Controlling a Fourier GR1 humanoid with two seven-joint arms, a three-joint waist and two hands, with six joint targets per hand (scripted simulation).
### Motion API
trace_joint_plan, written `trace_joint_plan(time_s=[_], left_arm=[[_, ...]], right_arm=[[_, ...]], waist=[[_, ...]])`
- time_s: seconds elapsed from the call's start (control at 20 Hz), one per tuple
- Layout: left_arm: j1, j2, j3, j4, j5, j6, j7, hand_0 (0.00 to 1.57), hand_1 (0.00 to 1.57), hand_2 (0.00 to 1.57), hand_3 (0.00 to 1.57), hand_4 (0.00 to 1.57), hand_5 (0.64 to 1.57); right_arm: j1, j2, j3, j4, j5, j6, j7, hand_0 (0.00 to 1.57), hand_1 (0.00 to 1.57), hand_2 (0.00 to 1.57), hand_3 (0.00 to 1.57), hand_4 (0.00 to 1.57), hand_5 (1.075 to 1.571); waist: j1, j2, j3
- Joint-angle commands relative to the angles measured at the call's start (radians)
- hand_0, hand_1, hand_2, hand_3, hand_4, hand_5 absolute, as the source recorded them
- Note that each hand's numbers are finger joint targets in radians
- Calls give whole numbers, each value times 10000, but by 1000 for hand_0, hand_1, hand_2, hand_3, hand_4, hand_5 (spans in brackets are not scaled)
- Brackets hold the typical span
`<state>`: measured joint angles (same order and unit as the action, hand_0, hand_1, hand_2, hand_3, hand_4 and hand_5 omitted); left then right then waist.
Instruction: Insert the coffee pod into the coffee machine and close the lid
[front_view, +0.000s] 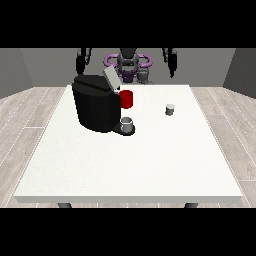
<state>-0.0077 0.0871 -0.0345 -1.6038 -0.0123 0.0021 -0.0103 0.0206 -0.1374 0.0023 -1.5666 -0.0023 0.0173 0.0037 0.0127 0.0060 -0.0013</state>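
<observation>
The robot's torso (128, 62) sits at twelve o'clock, small and upright. Both arms hang down at its sides rather than reaching forward. The hand at the view's left (80, 63) sits at about eleven o'clock, the hand at the view's right (172, 64) at about one o'clock, well apart

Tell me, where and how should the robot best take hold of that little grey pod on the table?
Probably round its side wall, coming down from above. The coffee pod stands upright and alone on the white table, apart from the coffee machine, so nothing crowds its sides. The hand at the view's right, raised near the robot's shoulder, is on the pod's side of the table.
</observation>
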Motion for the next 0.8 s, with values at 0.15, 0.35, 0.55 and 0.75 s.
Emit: trace_joint_plan(time_s=[0.15,0.35,0.55,0.75], left_arm=[[247,1410,335,558,-372,-1308,-1261,0,0,0,0,0,1571],[-131,2319,236,640,-1046,-1785,-1940,0,0,0,0,0,1571],[-720,3258,758,1319,-1313,-2265,-1784,0,0,0,0,0,1571],[-1943,3815,1026,2152,-1777,-2368,-1300,0,0,0,0,0,1571]], right_arm=[[-148,296,-230,216,-236,-44,-19,0,0,0,0,0,1571],[-167,539,-202,451,1321,-1668,-929,0,0,0,0,0,1571],[-325,630,-91,308,1504,-1862,-753,0,0,0,0,0,1571],[-1115,515,-197,464,1270,-1550,-767,0,0,0,0,0,1571]], waist=[[-46,-54,11],[-259,295,8],[-581,400,10],[-990,1135,14]])
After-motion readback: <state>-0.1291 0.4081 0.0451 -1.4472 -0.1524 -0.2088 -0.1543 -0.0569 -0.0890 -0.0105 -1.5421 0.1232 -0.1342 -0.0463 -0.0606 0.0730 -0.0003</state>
